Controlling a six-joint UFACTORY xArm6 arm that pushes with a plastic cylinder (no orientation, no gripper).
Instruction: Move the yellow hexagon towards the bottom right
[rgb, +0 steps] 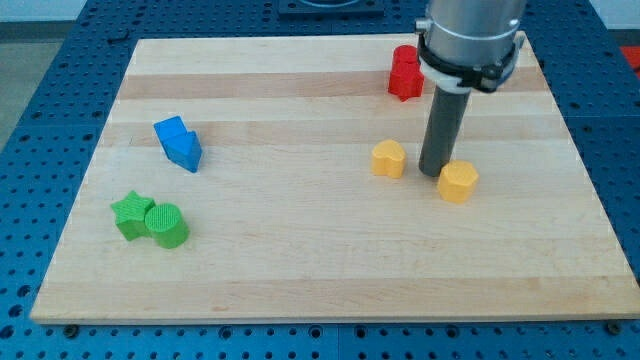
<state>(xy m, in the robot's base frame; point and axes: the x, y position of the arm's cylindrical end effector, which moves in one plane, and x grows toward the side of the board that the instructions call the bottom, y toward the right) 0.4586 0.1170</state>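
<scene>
My tip (437, 172), a bare rod with no fingers to open or close, sat touching the yellow hexagon (458, 182) at its ten o'clock, right of board centre, where an off-centre push risked spinning it aside toward three o'clock.

Lab: blue perforated bench (40, 90)

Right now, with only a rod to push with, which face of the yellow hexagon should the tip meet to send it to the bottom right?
Probably its upper-left face. The yellow hexagon sits upright and flat on the board, and my tip stands just off that side, between it and the other yellow block. Pushing from there drives it down and right, where nothing stands in its way.
</scene>
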